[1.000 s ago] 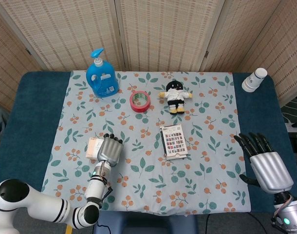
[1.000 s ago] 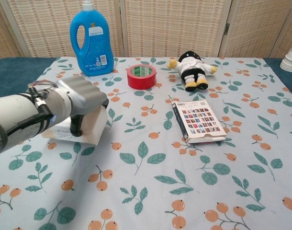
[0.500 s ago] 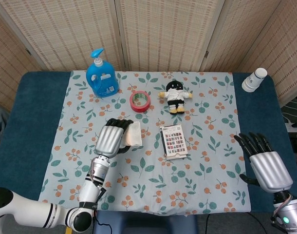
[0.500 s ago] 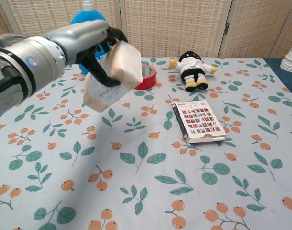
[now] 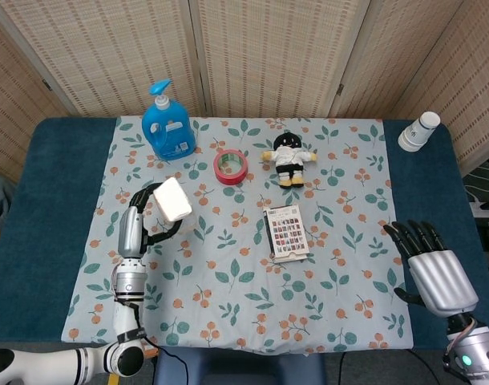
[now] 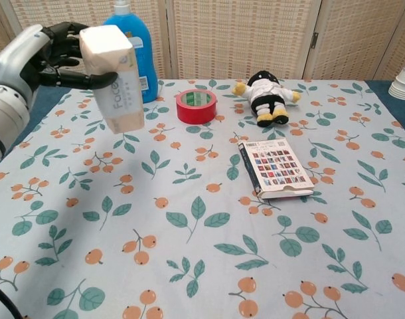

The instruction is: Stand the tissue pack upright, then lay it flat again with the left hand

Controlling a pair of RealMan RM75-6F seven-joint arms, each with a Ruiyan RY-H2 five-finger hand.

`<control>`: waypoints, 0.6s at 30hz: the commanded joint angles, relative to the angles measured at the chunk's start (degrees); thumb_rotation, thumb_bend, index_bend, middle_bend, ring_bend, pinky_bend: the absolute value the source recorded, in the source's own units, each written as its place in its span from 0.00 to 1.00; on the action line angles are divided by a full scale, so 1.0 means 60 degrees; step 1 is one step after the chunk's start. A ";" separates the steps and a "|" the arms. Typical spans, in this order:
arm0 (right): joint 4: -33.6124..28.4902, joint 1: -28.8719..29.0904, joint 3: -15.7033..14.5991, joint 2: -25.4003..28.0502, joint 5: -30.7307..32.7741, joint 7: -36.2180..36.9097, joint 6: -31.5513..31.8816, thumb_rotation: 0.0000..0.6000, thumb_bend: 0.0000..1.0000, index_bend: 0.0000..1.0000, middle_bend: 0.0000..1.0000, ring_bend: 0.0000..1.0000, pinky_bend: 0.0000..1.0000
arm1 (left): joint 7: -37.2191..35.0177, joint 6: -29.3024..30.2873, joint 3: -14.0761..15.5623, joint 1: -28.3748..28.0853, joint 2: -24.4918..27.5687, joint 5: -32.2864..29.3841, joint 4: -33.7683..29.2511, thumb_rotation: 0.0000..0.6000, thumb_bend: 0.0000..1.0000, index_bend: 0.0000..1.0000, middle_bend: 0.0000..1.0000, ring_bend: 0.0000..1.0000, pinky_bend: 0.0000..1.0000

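Note:
The tissue pack [image 6: 113, 76] is a pale, soft block with printed lettering on its side; it is held nearly upright in the air above the left part of the floral cloth. My left hand [image 6: 46, 56] grips it from the left, fingers wrapped round its top end. From above, the tissue pack [image 5: 171, 199] shows its pale top face, with my left hand [image 5: 140, 216] beside and under it. My right hand [image 5: 430, 265] hovers over the table's near right corner, fingers spread, holding nothing.
A blue detergent bottle [image 5: 167, 124] stands at the back left, just behind the raised pack. A red tape roll [image 5: 230, 166], a plush doll [image 5: 288, 158] and a flat booklet [image 5: 286, 233] lie mid-cloth. Stacked paper cups [image 5: 419, 131] sit at the far right.
My left hand lifted the tissue pack off the cloth, swung it up and back to the left, and turned it from flat to nearly upright. The right hand stayed put.

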 commanded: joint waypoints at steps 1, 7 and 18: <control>0.0031 0.0012 0.0021 -0.0016 0.0071 -0.0039 0.0006 1.00 0.03 0.00 0.06 0.00 0.03 | -0.0985 -0.0090 0.0317 0.0596 -0.0576 0.0684 0.1117 1.00 0.28 0.33 0.43 0.16 0.12; 0.0041 0.0054 0.0025 -0.0128 0.0148 -0.0266 -0.0019 1.00 0.03 0.00 0.06 0.00 0.03 | -0.1593 -0.0727 0.0522 0.0835 -0.0781 0.0990 0.1764 1.00 0.28 0.32 0.42 0.15 0.12; 0.0124 0.0066 0.0005 -0.0351 0.0208 -0.0678 0.0040 1.00 0.03 0.00 0.06 0.00 0.03 | -0.2470 -0.1762 0.0926 0.1064 -0.0827 0.1760 0.2571 1.00 0.28 0.32 0.42 0.15 0.13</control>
